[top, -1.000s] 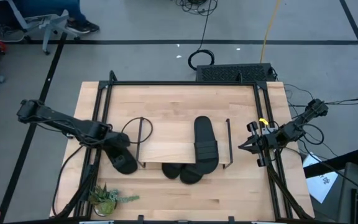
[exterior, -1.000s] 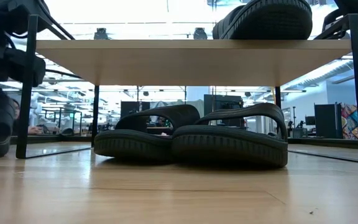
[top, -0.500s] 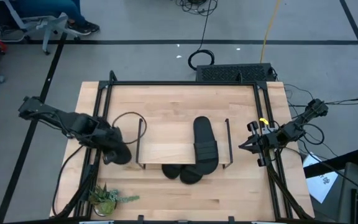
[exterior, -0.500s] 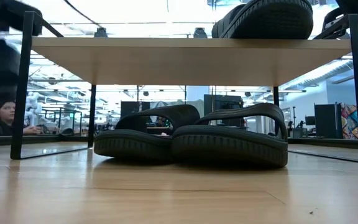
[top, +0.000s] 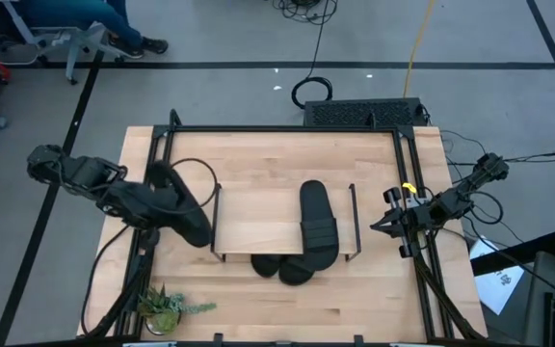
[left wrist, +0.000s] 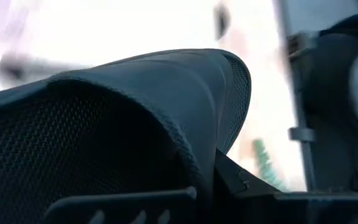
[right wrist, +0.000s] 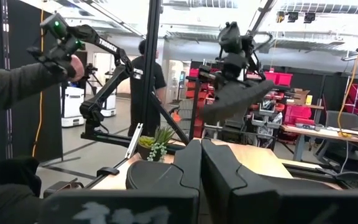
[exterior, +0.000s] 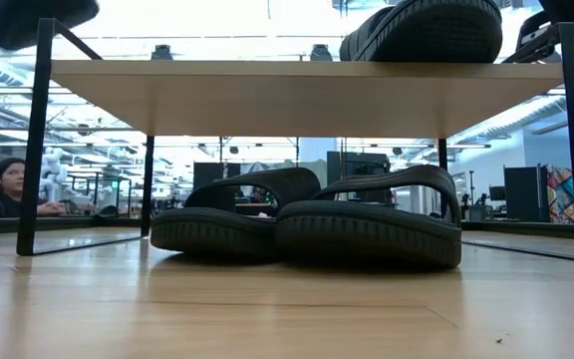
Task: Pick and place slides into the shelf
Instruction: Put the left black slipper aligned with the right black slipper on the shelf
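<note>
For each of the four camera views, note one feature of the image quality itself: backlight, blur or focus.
High view: even light, the slide in the left gripper slightly smeared. Low view: bright room behind, so the two slides under the shelf read as dark shapes. Left wrist view: the slide fills the frame, background washed out and blurred. Right wrist view: near fingers soft, room beyond sharp.

White lettering is showing along a dark robot arm [right wrist: 112,53] on the left of the right wrist view; it seems to be reading "THROSSEN", though it is too small to be sure. Nothing else is reading clearly.
</note>
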`<state>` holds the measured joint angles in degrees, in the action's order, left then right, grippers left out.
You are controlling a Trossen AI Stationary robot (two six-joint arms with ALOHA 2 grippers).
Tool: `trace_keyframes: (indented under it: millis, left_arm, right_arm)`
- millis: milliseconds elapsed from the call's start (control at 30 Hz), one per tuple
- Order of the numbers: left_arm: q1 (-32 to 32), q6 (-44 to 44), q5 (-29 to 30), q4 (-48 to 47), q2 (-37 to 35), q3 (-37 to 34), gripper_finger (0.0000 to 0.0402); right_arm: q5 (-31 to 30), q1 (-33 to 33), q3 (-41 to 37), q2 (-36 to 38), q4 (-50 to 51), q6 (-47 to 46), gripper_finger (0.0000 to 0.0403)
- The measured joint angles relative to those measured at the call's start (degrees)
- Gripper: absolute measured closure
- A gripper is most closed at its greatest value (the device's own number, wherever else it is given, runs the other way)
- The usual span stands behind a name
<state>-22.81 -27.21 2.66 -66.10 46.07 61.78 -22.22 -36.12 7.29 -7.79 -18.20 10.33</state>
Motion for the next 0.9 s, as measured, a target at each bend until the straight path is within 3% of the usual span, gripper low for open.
trace_keyframes:
  millis: [133,300,567,900]
  left_arm:
    - [0.0,8.3,-2.4,6.8,0.2,0.6,0.0401]
    - [0.0,11.5,-3.0,10.4,0.9,0.6,0.0401]
    - [3.3,17.3,-12.7,17.8,4.6,1.0,0.0401]
    - [14.4,32.8,-24.2,16.4,16.0,12.9,0.0401]
  right_arm:
    - [0.0,0.0,0.0,0.0,-0.5,0.4,0.0403]
    - [-0.1,0.0,0.0,0.0,-0.5,0.4,0.0403]
    - [-0.2,0.0,0.0,0.0,-0.6,1.3,0.0403]
    - [-0.2,0.0,0.0,0.0,-1.1,2.6,0.0403]
